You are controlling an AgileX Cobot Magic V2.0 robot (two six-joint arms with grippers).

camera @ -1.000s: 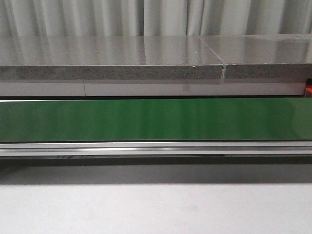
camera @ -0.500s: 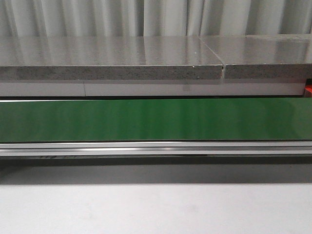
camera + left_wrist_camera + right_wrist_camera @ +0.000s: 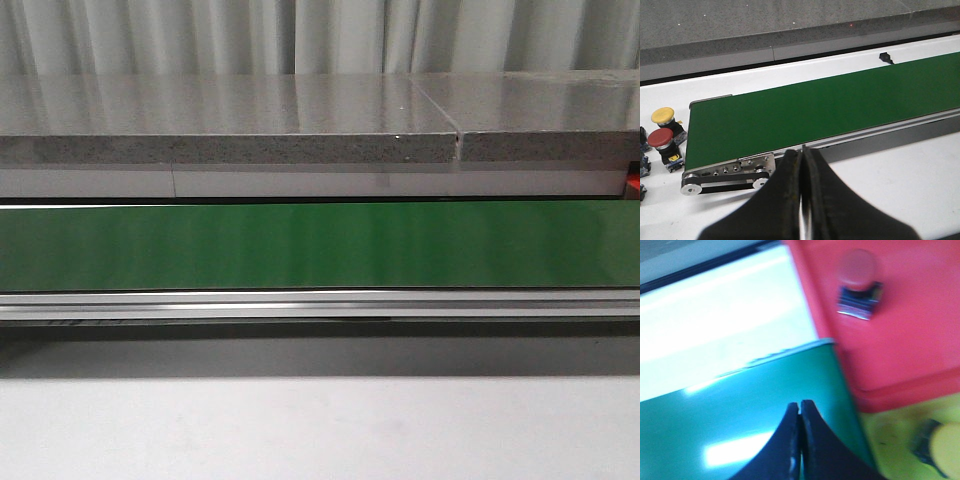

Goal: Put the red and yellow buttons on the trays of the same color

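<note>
A green conveyor belt [image 3: 320, 245] runs the full width of the front view, framed by a pale metal rail [image 3: 320, 303] on the near side and a grey speckled stone ledge [image 3: 230, 148] beyond, with a white desk [image 3: 320, 430] in the foreground; neither arm nor any button shows from this camera.

The left wrist view shows the left tool [image 3: 802, 165] with its two dark fingers pressed together and nothing between them, poised above the desk near the belt's roller end [image 3: 725, 176]. Past that end of the belt, a yellow button [image 3: 663, 116] and a red button [image 3: 660, 138] stand upright on the desk just beside each other, each on a dark switch body, well apart from the tool. A small black fitting [image 3: 885, 57] sits at the belt's far edge.

The right wrist view, blurred, shows the right tool [image 3: 800, 412] also closed and empty, hanging over the opposite end of the green belt. Next to that end lies a red tray [image 3: 900, 340] carrying one red-capped button [image 3: 858, 267] on its switch base. Bordering it is a yellow tray [image 3: 890, 440] holding a yellow-capped button [image 3: 945, 447], partly cut off at the picture's edge
</note>
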